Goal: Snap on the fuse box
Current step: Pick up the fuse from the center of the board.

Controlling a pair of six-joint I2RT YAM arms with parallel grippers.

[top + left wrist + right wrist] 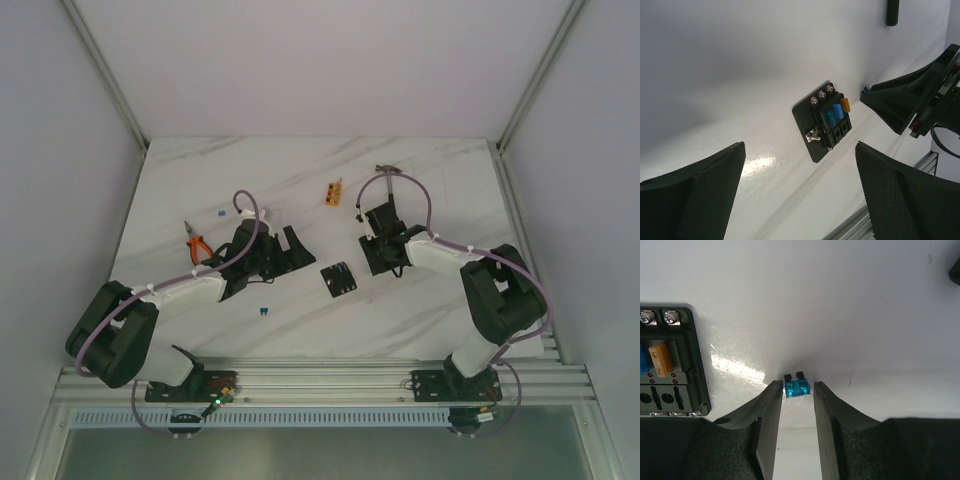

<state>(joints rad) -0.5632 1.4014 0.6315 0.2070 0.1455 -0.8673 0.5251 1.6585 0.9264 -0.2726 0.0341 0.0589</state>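
The fuse box (339,279) is a small black square box lying flat at the table's middle, with blue and orange fuses in it. It also shows in the left wrist view (826,120) and at the left edge of the right wrist view (670,365). My right gripper (797,390) is down at the table to the right of the box. Its jaws stand narrowly apart around a loose blue fuse (797,387); a small gap shows on each side of the fuse. My left gripper (800,147) is wide open and empty, left of the box.
Orange-handled pliers (197,245) lie at the left. A small orange block (334,190) and a hammer (390,172) lie at the back. Loose blue fuses lie near the front (264,311) and at the back left (219,212). A metal rail (320,378) runs along the near edge.
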